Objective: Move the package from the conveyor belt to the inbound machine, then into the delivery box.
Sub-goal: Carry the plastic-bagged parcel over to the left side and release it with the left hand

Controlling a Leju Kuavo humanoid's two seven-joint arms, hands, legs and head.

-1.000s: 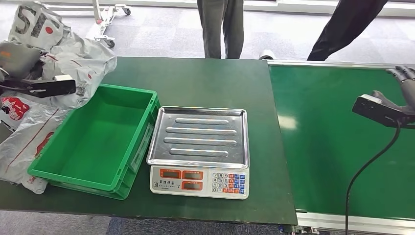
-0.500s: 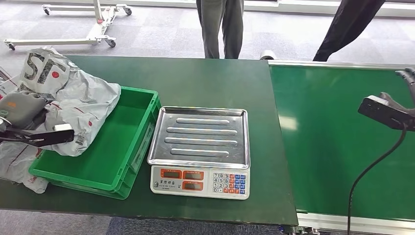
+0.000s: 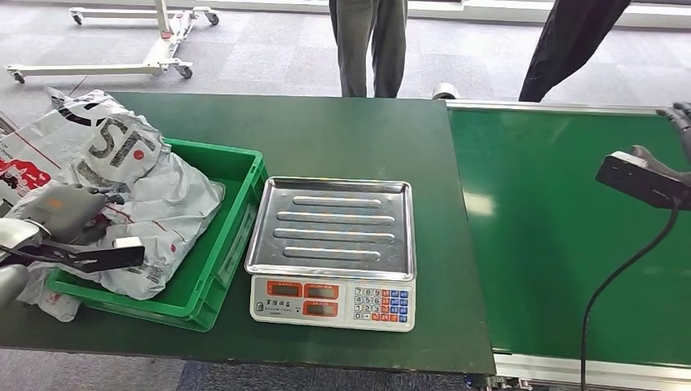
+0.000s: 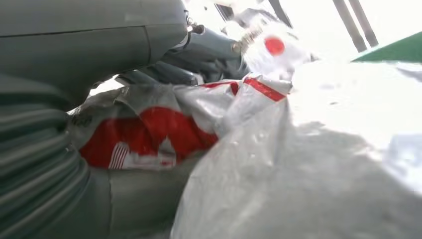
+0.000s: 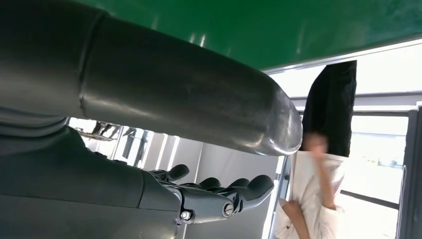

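Note:
The package (image 3: 155,195) is a crumpled grey-white mailer bag with black and red print, and it lies in the left part of the green delivery box (image 3: 236,236). My left hand (image 3: 61,213) grips the bag's near left side at the box's left wall. In the left wrist view its dark fingers (image 4: 199,55) curl around folds of the package (image 4: 298,164). My right hand (image 3: 678,134) hovers over the far right of the conveyor belt (image 3: 554,244), fingers stretched out and holding nothing. The same right hand (image 5: 199,194) appears in its own wrist view.
The inbound machine, a scale with a steel pan (image 3: 330,228) and keypad, stands bare between box and belt. More mailer bags (image 3: 20,167) lie on the table left of the box. Two people (image 3: 367,41) stand behind the table, and a wheeled frame (image 3: 163,41) stands on the floor.
My left hand has carried the package down and to the right, from above the table's left end into the green box. The right hand has barely shifted.

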